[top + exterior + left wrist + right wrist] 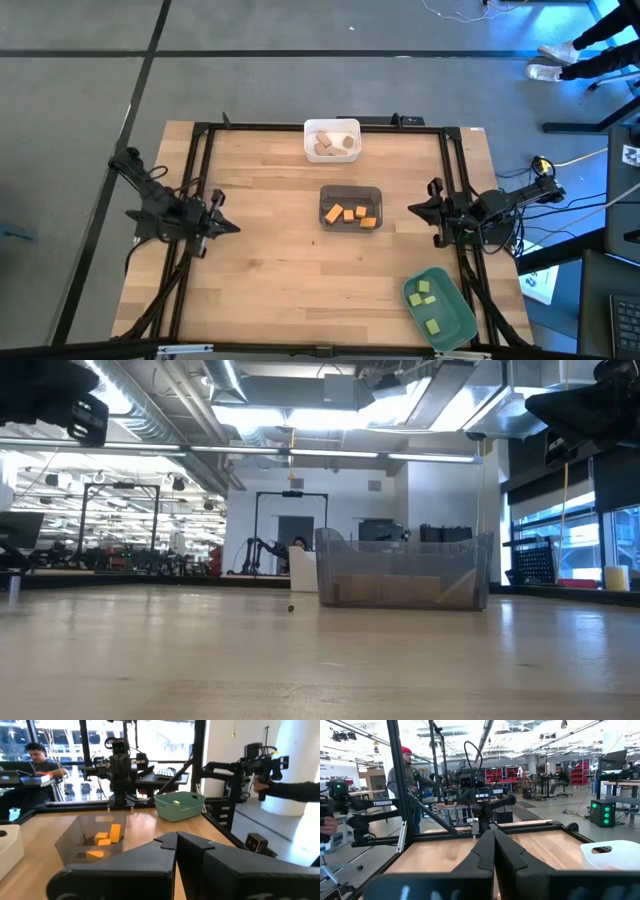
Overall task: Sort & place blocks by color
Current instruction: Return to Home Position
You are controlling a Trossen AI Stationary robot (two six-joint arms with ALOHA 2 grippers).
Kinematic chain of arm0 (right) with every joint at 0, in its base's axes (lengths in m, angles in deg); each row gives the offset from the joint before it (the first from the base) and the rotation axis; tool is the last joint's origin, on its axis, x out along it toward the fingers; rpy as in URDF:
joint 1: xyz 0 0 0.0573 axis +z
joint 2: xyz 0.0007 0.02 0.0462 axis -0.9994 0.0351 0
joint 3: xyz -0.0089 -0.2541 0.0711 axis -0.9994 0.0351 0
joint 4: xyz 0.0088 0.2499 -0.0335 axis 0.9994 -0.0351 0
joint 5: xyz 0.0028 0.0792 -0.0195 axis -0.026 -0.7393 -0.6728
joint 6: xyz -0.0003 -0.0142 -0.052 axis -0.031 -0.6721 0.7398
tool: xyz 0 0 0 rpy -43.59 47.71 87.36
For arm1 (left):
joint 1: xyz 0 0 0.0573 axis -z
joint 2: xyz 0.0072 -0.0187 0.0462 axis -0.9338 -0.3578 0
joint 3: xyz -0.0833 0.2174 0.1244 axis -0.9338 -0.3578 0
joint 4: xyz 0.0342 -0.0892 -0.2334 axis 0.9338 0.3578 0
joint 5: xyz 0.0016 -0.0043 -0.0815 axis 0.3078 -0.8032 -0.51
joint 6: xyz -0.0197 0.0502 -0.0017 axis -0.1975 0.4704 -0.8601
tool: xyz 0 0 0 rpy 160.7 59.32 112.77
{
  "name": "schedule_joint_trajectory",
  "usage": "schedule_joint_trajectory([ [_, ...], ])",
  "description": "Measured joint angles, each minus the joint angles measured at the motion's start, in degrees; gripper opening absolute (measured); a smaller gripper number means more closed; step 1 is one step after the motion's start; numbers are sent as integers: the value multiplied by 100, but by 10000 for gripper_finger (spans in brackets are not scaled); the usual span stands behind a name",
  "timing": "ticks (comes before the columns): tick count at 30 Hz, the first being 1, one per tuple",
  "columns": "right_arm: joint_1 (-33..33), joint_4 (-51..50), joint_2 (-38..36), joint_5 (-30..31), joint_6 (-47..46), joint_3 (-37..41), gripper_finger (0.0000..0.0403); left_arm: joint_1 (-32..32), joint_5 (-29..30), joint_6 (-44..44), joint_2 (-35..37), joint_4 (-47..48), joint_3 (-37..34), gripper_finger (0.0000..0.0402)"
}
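Observation:
Several orange blocks (352,214) lie in the dark grey bin (350,190) at the table's middle; they also show in the left wrist view as orange blocks (106,840). Tan wooden blocks (333,143) lie in the white bin (331,126) at the far edge. Light green blocks (424,296) lie in the green bin (462,312) at the near right corner. My left gripper (233,227) hangs shut at the left edge, pointing toward the middle. My right gripper (413,208) hangs shut at the right edge, facing it. Both hold nothing.
A black frame (320,127) runs around the wooden table top. Bare wood lies between the two arms and along the near edge. People stand and sit in the room beyond the table, one person (402,775) behind the left arm.

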Motion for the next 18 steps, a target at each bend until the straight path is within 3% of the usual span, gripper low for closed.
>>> schedule_joint_trajectory([
  [7, 2, -95, 0, -256, 9, 0, 0, -2, -6, -17, 0, -299, -400, 0],
  [18, 2, -301, 2, -254, 282, 0, 8, -2, 57, 139, 0, -130, -396, 0],
])
